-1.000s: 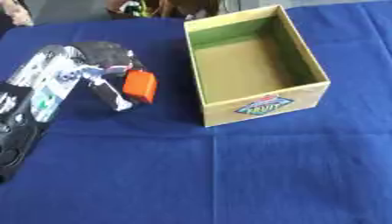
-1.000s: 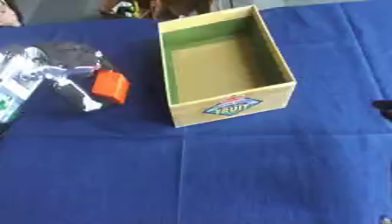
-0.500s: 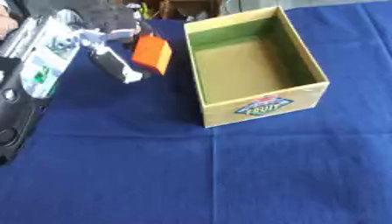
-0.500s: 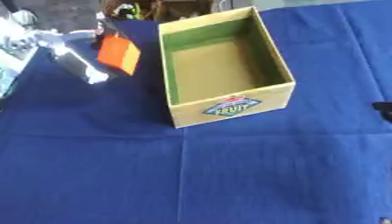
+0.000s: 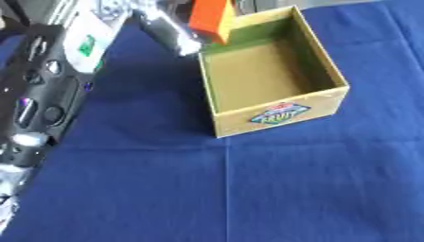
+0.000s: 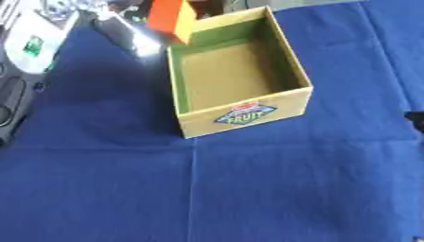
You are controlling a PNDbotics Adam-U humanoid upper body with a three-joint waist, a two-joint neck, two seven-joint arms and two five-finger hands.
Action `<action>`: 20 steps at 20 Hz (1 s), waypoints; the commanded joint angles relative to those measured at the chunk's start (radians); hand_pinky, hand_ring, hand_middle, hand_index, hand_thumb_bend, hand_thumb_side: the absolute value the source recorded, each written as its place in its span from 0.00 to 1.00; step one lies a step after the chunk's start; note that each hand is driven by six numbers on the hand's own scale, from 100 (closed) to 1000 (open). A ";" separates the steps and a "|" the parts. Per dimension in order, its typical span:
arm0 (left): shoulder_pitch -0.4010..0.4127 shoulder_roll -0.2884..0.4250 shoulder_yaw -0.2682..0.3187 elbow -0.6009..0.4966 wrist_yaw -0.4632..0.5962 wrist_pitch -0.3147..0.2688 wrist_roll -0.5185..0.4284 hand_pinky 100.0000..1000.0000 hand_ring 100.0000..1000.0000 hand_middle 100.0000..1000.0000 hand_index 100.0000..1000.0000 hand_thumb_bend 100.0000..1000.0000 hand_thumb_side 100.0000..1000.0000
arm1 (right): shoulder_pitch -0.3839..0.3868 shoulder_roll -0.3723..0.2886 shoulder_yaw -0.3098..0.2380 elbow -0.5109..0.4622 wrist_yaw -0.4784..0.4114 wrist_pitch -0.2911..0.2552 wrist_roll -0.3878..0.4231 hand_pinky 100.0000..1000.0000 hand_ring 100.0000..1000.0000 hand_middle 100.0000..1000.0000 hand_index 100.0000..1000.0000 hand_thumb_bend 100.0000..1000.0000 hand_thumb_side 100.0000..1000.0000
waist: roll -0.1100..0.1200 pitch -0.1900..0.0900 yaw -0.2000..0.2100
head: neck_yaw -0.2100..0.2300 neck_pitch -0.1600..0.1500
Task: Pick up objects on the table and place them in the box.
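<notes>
While left hand (image 5: 165, 26) fingers grip orange block (image 5: 210, 18) above box (image 5: 278, 111) far corner, release remains; box empty.

Matt blue cloth (image 5: 273, 189) covers the counter; the box (image 5: 278, 111) looks like matt cardboard; the orange block (image 5: 211, 16) smooth.

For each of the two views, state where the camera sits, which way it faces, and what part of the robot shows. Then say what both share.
Left eye view: in the head, looking down at the box; left arm and left robot hand holding an orange block.
Right eye view: beside it, facing likewise; less of the arm shows, plus a dark bit at the right edge.
Shared: box, block, blue cloth.
</notes>
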 commanded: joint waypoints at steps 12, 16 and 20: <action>-0.094 -0.199 0.022 0.340 -0.254 -0.065 0.207 0.16 0.38 0.29 0.67 0.00 0.28 | -0.029 -0.005 0.022 -0.015 0.005 -0.012 0.025 0.80 0.96 0.59 0.93 0.00 0.96 | 0.005 0.018 -0.057 | 0.052 -0.035; -0.099 -0.224 0.032 0.423 -0.377 -0.097 0.251 0.20 0.41 0.31 0.68 0.00 0.26 | -0.030 -0.001 0.021 -0.015 0.010 -0.013 0.024 0.80 0.96 0.59 0.93 0.00 0.97 | 0.009 0.025 -0.067 | 0.052 -0.029; -0.093 -0.238 0.039 0.473 -0.451 -0.129 0.286 0.23 0.42 0.33 0.69 0.00 0.29 | -0.033 0.002 0.022 -0.015 0.013 -0.010 0.026 0.80 0.96 0.59 0.93 0.00 0.97 | 0.012 0.028 -0.070 | 0.051 -0.028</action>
